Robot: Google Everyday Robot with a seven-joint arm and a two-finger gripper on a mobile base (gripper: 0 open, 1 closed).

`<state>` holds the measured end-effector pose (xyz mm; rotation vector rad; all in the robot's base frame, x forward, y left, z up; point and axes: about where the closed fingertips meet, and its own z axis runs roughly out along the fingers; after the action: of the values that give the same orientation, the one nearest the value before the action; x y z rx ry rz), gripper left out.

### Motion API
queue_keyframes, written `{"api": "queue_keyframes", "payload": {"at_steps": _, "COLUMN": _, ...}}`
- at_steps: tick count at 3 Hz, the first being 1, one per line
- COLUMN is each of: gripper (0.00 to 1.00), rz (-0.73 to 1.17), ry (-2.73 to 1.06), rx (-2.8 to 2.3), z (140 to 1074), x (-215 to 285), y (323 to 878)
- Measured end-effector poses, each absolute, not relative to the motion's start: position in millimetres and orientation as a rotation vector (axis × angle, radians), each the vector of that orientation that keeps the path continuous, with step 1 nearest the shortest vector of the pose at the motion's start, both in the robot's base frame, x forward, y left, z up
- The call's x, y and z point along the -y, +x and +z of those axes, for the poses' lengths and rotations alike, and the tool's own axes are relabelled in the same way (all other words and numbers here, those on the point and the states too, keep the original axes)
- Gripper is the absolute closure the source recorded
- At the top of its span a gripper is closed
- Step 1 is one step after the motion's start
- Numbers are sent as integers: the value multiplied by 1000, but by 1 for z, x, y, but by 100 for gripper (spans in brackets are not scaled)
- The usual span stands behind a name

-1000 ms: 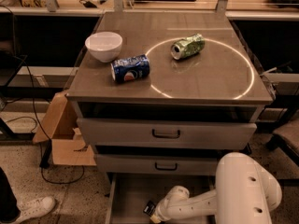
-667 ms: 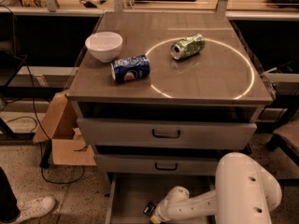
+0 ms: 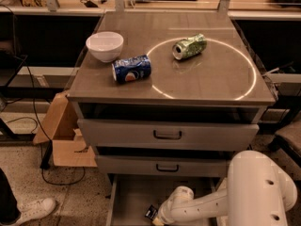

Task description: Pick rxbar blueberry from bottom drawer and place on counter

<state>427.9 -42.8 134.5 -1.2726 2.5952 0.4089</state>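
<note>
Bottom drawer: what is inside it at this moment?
The bottom drawer holds the robot's claw, low at its front, beside a small dark bar, apparently the rxbar blueberry. The arm covers the drawer's right part in this view.

Dark rxbar blueberry [image 3: 150, 212] in open bottom drawer [image 3: 128, 196]; gripper [image 3: 158, 219] just beside.

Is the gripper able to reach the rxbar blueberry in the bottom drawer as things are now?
Probably yes. The bottom drawer is pulled open, and the gripper is down inside it, close beside the rxbar blueberry. Nothing visible lies between them.
</note>
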Motion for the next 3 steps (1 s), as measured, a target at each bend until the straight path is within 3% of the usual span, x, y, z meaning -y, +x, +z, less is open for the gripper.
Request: {"api": "queue_keyframes", "payload": {"at_steps": 3, "gripper": 100, "rz": 369, "ry": -1304, "rx": -2567, "z": 213, "x": 57, "y": 392}}
